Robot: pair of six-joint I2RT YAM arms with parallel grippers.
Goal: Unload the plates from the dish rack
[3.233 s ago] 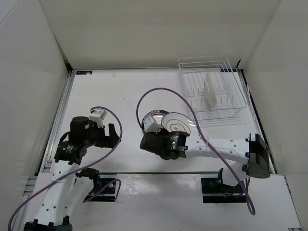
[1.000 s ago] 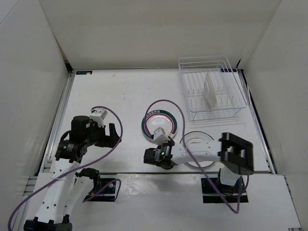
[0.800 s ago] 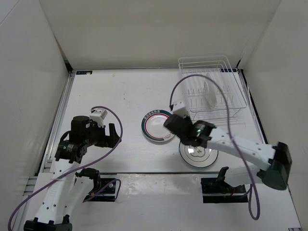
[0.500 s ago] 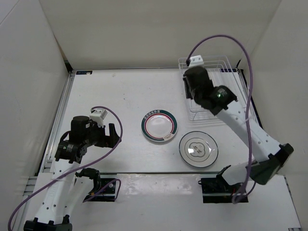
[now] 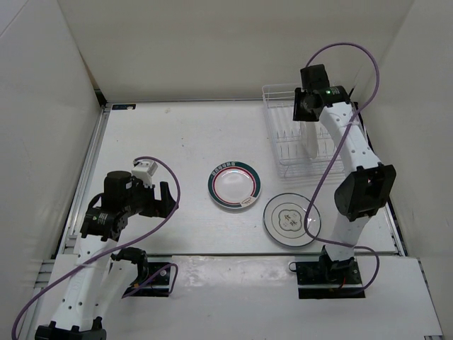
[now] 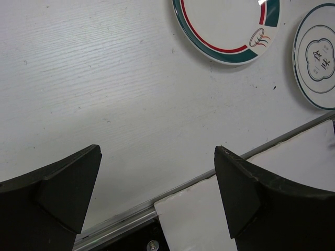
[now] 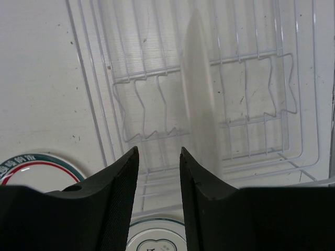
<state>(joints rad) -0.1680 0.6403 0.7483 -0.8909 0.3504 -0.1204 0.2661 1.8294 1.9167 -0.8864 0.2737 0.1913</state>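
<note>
Right gripper (image 7: 158,151) hovers over the dish rack (image 5: 333,159), jaws narrowly parted and empty, just beside the upright plate (image 7: 199,94) between the tines, likely lining up a rim pinch. Ringed plate (image 5: 234,186) and motif plate (image 5: 291,219) lie flat in front of the rack, unloaded. Left gripper (image 6: 157,151) is wide open and empty, well left of the rack.

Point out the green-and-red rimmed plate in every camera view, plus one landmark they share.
Top external: the green-and-red rimmed plate lies flat near the picture's centre.
Left wrist: at the top edge, right of centre, partly cut off.
Right wrist: bottom left corner, only an arc of rim showing.
Shared landmark: the grey-motif plate beside it, seen in all three views.
</note>
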